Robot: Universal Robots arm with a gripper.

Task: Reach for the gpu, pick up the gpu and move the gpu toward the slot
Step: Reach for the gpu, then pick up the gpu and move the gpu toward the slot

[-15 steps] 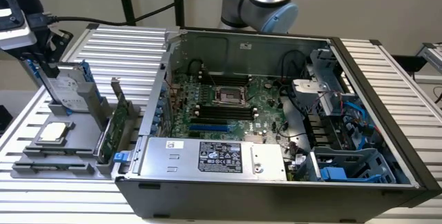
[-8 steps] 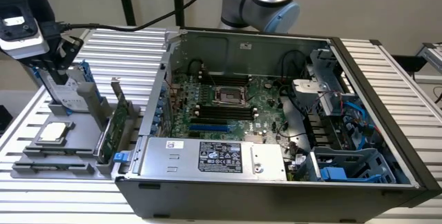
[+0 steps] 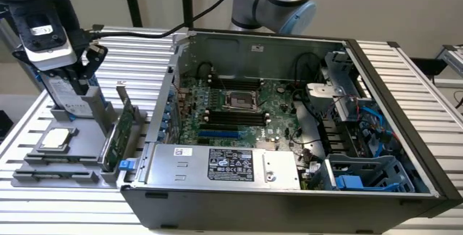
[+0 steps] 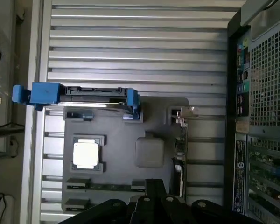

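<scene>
At the exterior view's left edge of the slatted surface (image 3: 145,50) (image 4: 130,46) sits a grey holder (image 3: 54,175) (image 4: 116,140). The gripper (image 3: 72,80) (image 4: 156,207) hangs over the far left corner of this holder, just above a hard drive (image 3: 69,99) (image 4: 91,95) with blue rails that stands on edge there. Whether the gripper is spread or pressed together I cannot tell; nothing shows in its grasp, and whether it touches the hard drive is unclear.

Nearer the front of the holder lies a square silver chip (image 3: 58,138) (image 4: 87,154) in its own recess.

Further right, along the holder's right edge, the gpu (image 3: 119,132) (image 4: 181,156) stands on its long edge in a groove, its silver bracket (image 3: 123,89) (image 4: 189,112) at the far end. It is apart from the gripper, with part of the holder between them.

Just beside the holder, to the exterior view's right, an open computer case (image 3: 289,208) (image 4: 261,93) lies on its side on the surface.
</scene>
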